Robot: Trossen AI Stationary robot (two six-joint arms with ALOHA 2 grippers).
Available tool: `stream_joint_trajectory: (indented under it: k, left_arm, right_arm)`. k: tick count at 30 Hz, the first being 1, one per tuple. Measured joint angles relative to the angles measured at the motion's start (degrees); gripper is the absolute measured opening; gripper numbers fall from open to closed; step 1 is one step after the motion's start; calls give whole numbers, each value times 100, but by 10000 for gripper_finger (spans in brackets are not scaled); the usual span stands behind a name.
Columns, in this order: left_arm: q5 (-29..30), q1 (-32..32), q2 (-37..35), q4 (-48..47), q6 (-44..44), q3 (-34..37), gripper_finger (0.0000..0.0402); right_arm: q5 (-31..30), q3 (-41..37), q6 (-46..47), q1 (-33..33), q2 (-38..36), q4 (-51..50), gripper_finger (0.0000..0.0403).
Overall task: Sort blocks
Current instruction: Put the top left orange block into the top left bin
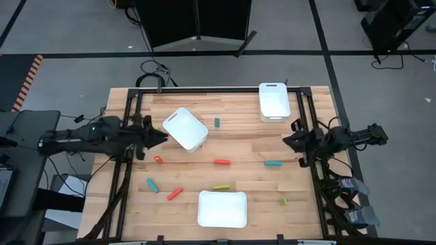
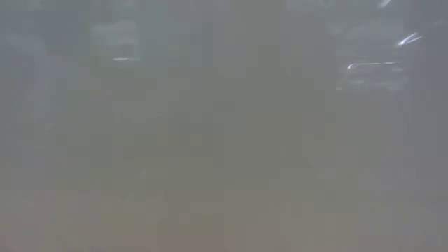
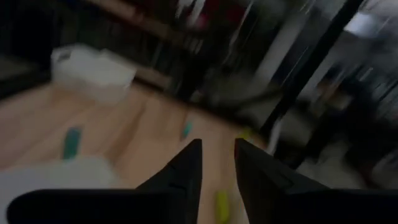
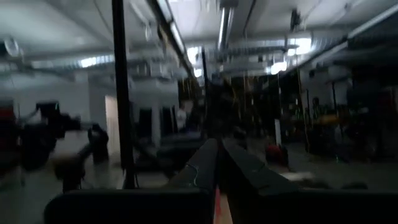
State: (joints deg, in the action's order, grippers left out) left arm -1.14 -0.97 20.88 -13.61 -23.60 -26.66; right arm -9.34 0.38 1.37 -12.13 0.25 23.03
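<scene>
A wooden table stands on a grey floor, holding three white trays and scattered blocks. The left gripper, jaws slightly parted and empty, sits beside the tilted tray. The right gripper looks clenched. A teal block lies crosswise just ahead of it.

Grey floor crossed by dark lines surrounds the wooden worktop; a black cabinet (cables beside it) stands at top centre; ceiling strip lights glow overhead.
</scene>
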Motion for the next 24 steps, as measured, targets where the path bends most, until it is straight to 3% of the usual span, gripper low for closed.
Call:
stream_joint_trajectory:
  k: [7,12,17,20,24]
  left_arm:
    - [168,0,2125,-2127,216,-1277,111]
    - [211,70,3323,-3941,95,-2079,111]
    - [352,297,3786,-5153,-44,-2877,111]
    - [382,432,3814,-5787,-68,-3185,111]
    - [-14,626,3728,-6035,-169,-3274,114]
  right_arm:
    - [-31,0,1,9,0,998,35]
    - [-434,2,136,103,78,875,34]
    - [-1204,2,147,235,486,655,32]
    - [-1375,2,157,316,768,822,32]
    - [-1377,2,38,447,1077,1299,31]
